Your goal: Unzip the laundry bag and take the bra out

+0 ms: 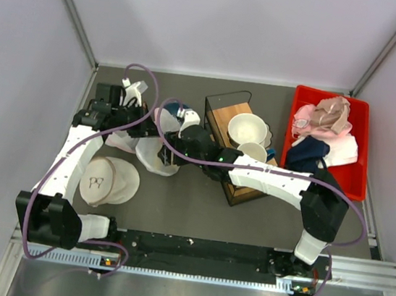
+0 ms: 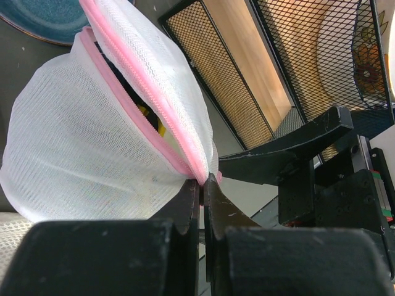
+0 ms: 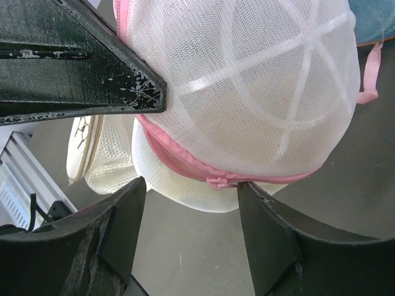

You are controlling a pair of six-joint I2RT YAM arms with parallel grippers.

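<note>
The unzipping is under way, I'd say. The laundry bag [image 2: 80,142] is sitting left of the table's middle, just left of a wire basket [image 2: 203,74] and just beyond a flatter white bag [image 1: 110,180]. Its pink zip is gaping part of the way, and a sliver of the yellow bra [image 2: 154,120] is showing inside the slit, not out yet.

The left gripper [image 2: 202,185] is pinching the pink trim where the opening ends, its fingers pressed tight together on it. The right gripper [image 3: 191,182] is hanging spread wide against the bag's side, holding nothing, with the zip pull [image 3: 216,180] lying just at the gap between its tips.

The next move is probably calling for the right fingers to close on that small pull and draw it along the trim while the left anchors the bag.

The left arm is stretching away from its base towards the far left; the right arm is reaching across leftward, passing the basket.
</note>
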